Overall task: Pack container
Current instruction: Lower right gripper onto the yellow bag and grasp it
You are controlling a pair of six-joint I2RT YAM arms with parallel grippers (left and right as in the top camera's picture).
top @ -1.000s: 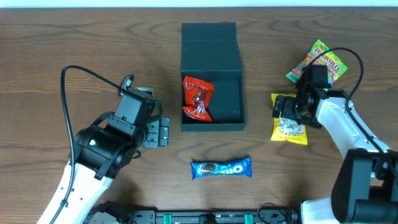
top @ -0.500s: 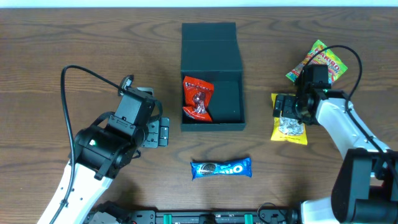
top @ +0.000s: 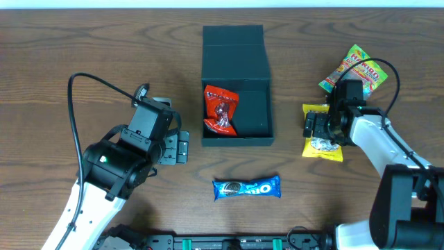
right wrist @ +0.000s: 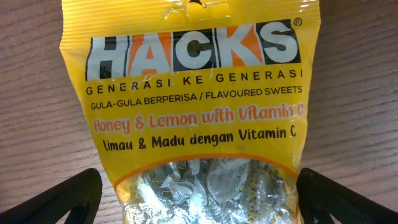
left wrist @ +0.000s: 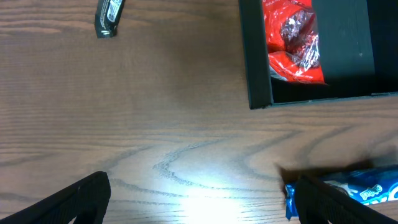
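The dark teal container (top: 258, 104) lies open at the table's middle, its flap lid (top: 233, 45) folded back. A red snack packet (top: 220, 110) lies inside on the left. It also shows in the left wrist view (left wrist: 292, 37), next to the container wall (left wrist: 255, 62). My right gripper (top: 316, 126) is open, with a finger on each side of a yellow HACKS sweets packet (top: 323, 148). The packet fills the right wrist view (right wrist: 193, 93) between the open gripper (right wrist: 199, 202). My left gripper (top: 177, 147) is open and empty left of the container, above bare table (left wrist: 202, 202).
A blue Oreo packet (top: 246, 187) lies in front of the container and shows beside my left gripper's right finger (left wrist: 367, 190). A colourful Haribo packet (top: 355, 68) lies behind the right gripper. A small dark object (left wrist: 109, 15) is at the top left of the left wrist view.
My right gripper has shifted slightly toward the front over the yellow packet. The left arm and the packets have not moved.
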